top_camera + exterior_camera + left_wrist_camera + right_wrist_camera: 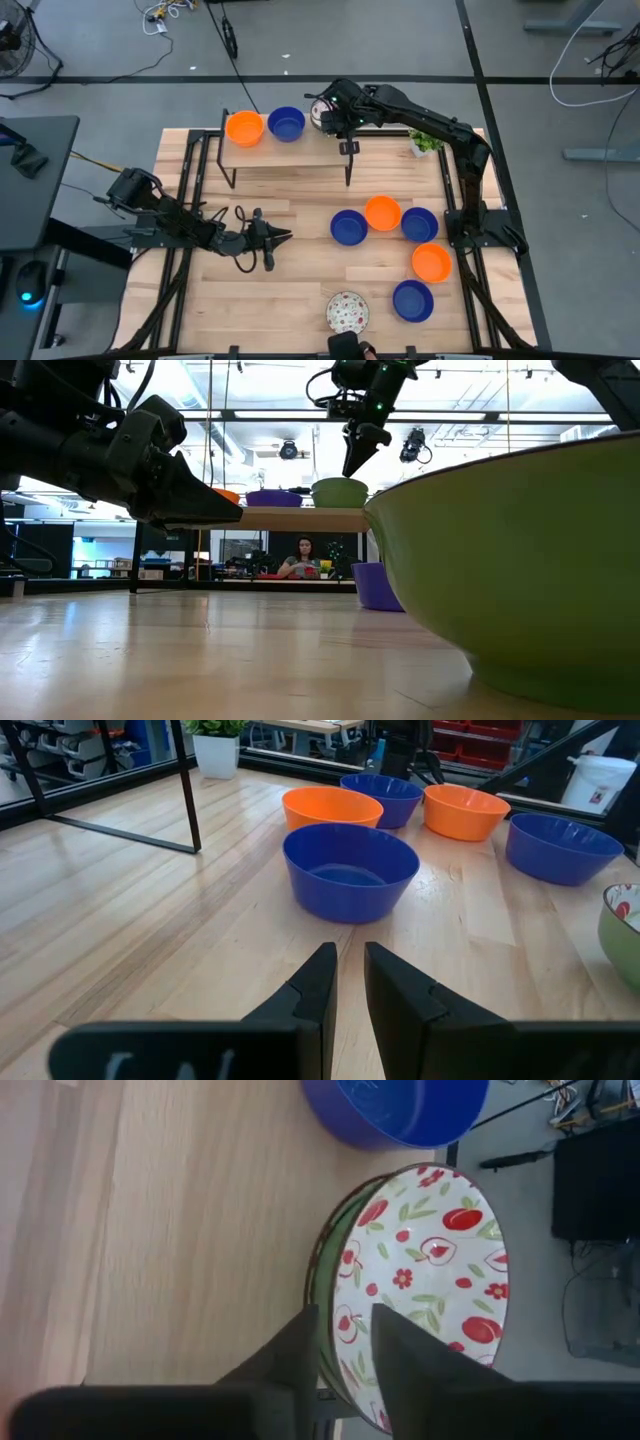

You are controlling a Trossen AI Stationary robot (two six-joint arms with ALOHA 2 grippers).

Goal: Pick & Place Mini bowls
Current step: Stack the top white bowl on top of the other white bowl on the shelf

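right gripper (335,112) is at the raised shelf (300,146) at the back of the table (290,210), over the patterned bowl (420,1280) that sits there next to a blue bowl (286,123) and an orange bowl (244,128). jaws are slightly apart and straddle the patterned bowl's rim; whether they touch it or have let go, can't tell. looks like a placement on the shelf just being finished or adjusted.

to do it well: make sure the bowl sits flat and fully on the shelf, open a bit wider, lift straight up off the rim so it doesn't tip or drag into the blue one.

left gripper (345,982) waits low over the table, jaws nearly together, empty, pointed at a blue bowl (350,870).

remaining bowls on the table: three blue, two orange, one more patterned bowl (347,311) at the front edge. all round, shallow, smooth and glossy; patterned ones are white inside with red and green motifs, green outside. light wood plank top.
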